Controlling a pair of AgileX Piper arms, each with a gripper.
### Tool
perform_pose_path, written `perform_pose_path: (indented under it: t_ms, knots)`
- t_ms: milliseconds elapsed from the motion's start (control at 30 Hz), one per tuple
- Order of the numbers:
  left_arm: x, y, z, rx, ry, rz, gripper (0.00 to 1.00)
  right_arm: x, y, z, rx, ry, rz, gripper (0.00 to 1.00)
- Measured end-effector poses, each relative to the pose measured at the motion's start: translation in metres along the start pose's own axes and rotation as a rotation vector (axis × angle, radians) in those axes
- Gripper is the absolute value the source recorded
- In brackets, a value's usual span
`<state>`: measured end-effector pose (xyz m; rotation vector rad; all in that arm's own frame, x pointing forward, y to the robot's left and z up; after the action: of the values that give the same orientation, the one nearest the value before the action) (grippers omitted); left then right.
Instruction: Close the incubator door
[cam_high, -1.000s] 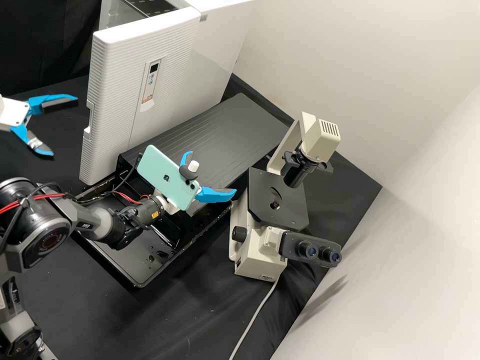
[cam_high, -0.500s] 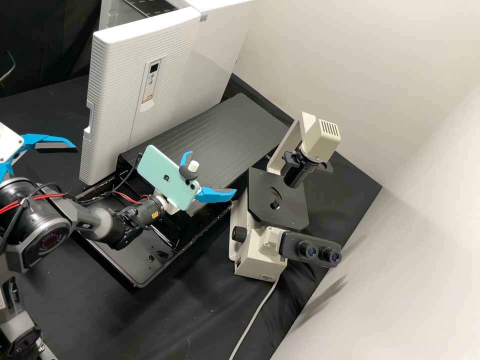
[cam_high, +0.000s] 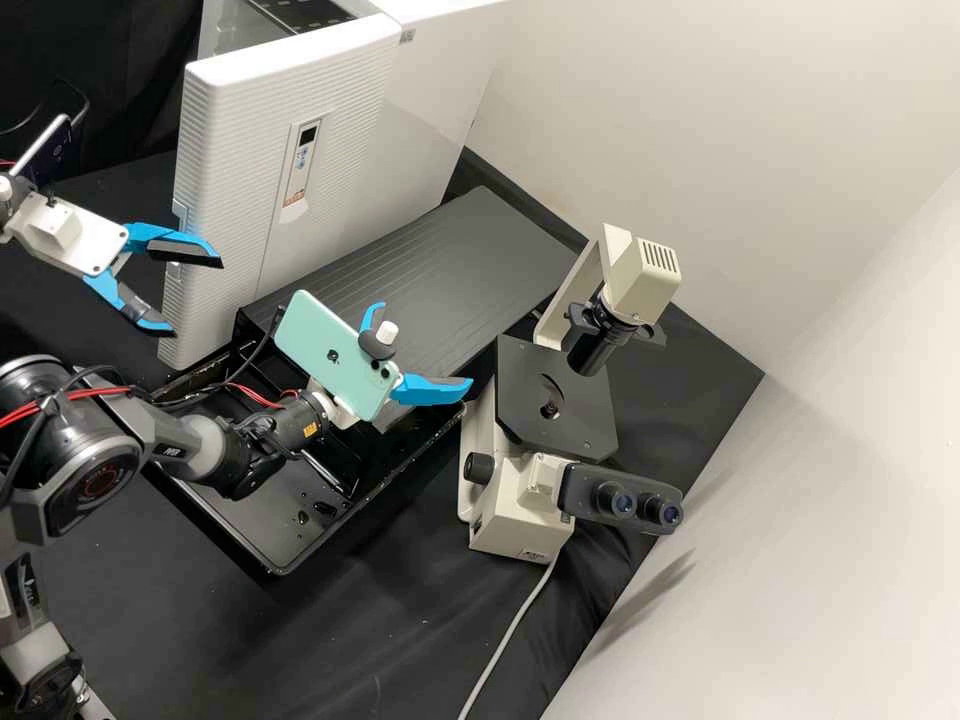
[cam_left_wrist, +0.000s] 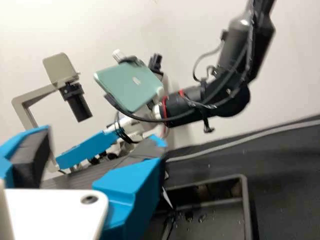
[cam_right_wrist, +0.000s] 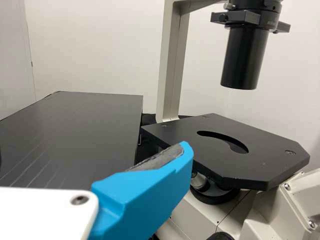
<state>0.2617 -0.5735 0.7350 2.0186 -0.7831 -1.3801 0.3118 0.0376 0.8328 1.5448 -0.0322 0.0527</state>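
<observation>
The left gripper (cam_high: 197, 298) is hovering near the open incubator door (cam_high: 240, 140), its jaws standing apart. The right gripper (cam_high: 423, 344) is hanging near the microscope (cam_high: 520, 380), jaws also spreading wide.

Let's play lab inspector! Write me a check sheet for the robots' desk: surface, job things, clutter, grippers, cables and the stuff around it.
Surface: black-covered bench, a few pale specks.
Job's things: the white incubator door stands open, its handle recess at the free edge.
Clutter: black tray with droplets in it; ridged black box; cream microscope beside the box.
Grippers: left gripper open and holding nothing, by the door's free edge in the high view; right gripper open and holding nothing, between box and microscope in the high view.
Cables: grey cable runs from the microscope over the bench; red and black wires along the right arm.
Surroundings: pale walls, black curtain.
</observation>
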Motion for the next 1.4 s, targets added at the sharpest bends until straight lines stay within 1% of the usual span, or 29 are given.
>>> perform_pose_path:
  t_ms: [67,100,200,267,333,467,533,633,700,867,1067,1200,1233,1300,1367,1400]
  knots:
    - [-0.001,-0.004,-0.007,-0.021,-0.002,0.015,1.0,0.0,0.0,0.0,0.0,0.0,0.0,1.0]
    - [-0.002,-0.006,-0.01,-0.032,0.005,0.012,1.0,0.0,0.0,0.0,0.0,0.0,0.0,1.0]
    - [-0.002,-0.01,-0.014,-0.044,0.011,0.004,1.0,0.0,0.0,0.0,0.0,0.0,0.0,1.0]
    - [-0.003,-0.011,-0.016,-0.054,0.017,0.002,1.0,0.0,0.0,0.0,0.0,0.0,0.0,1.0]
    - [-0.006,-0.013,-0.016,-0.071,0.024,-0.004,1.0,0.0,0.0,0.0,0.0,0.0,0.0,1.0]
    - [-0.018,-0.022,-0.015,-0.133,0.06,-0.029,1.0,0.0,0.0,0.0,0.0,0.0,0.0,1.0]
    - [-0.026,-0.027,-0.013,-0.172,0.083,-0.042,1.0,0.0,0.0,0.0,0.0,0.0,0.0,1.0]
    - [-0.033,-0.025,-0.013,-0.187,0.11,-0.041,1.0,0.0,0.0,0.0,0.0,0.0,0.0,1.0]
    - [-0.037,-0.025,-0.012,-0.204,0.125,-0.041,1.0,0.0,0.0,0.0,0.0,0.0,0.0,1.0]
    - [-0.042,-0.026,-0.01,-0.213,0.153,-0.039,1.0,0.0,0.0,0.0,0.0,0.0,0.0,1.0]
    - [-0.044,-0.024,-0.009,-0.197,0.177,-0.03,1.0,0.0,0.0,0.0,0.0,0.0,0.0,1.0]
    - [-0.048,-0.022,-0.007,-0.146,0.193,-0.032,1.0,0.0,0.0,0.0,0.0,0.0,0.0,1.0]
    - [-0.048,-0.022,-0.006,-0.131,0.201,-0.037,1.0,0.0,0.0,0.0,0.0,0.0,0.0,1.0]
    - [-0.051,-0.021,-0.004,-0.067,0.224,-0.05,1.0,0.0,0.0,0.0,0.0,0.0,0.0,1.0]
    - [-0.054,-0.02,-0.001,-0.012,0.251,-0.062,1.0,0.0,0.0,0.0,0.0,0.0,0.0,1.0]
    - [-0.056,-0.021,0.001,0.03,0.267,-0.076,1.0,0.0,0.0,0.0,0.0,0.0,0.0,1.0]
